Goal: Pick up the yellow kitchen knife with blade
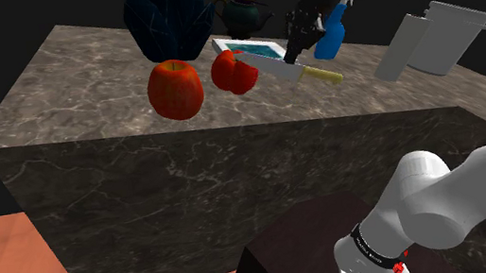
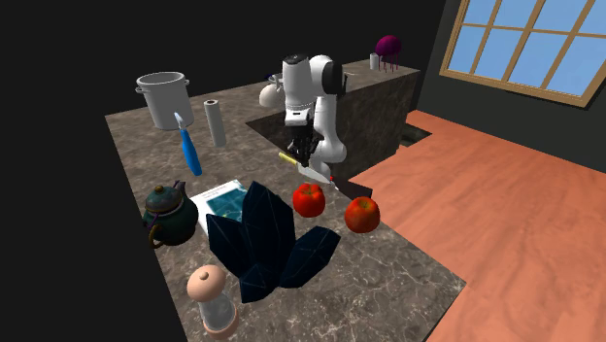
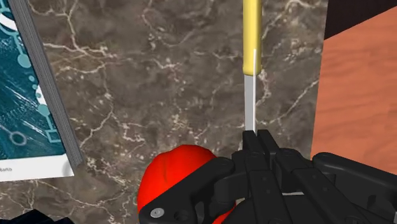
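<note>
The knife (image 1: 303,71) has a yellow handle (image 3: 252,32) and a pale steel blade (image 3: 250,105). My gripper (image 1: 294,51) is shut on the blade near the handle, which sticks out past the fingertips (image 3: 262,141). In the wrist view the blade stands edge-on over the marble counter (image 3: 159,83). In the second exterior view the knife (image 2: 307,170) hangs slanted under the gripper (image 2: 304,153), near the counter's edge. I cannot tell how far above the counter it is.
A red fruit (image 1: 234,71) lies right beside the knife, and a red apple (image 1: 175,89) a little further along. Behind them are a teal book (image 1: 245,48), a dark teapot (image 1: 244,7), a blue spray bottle (image 1: 331,34), a grey pot (image 1: 452,34) and a dark angular plant (image 2: 262,238).
</note>
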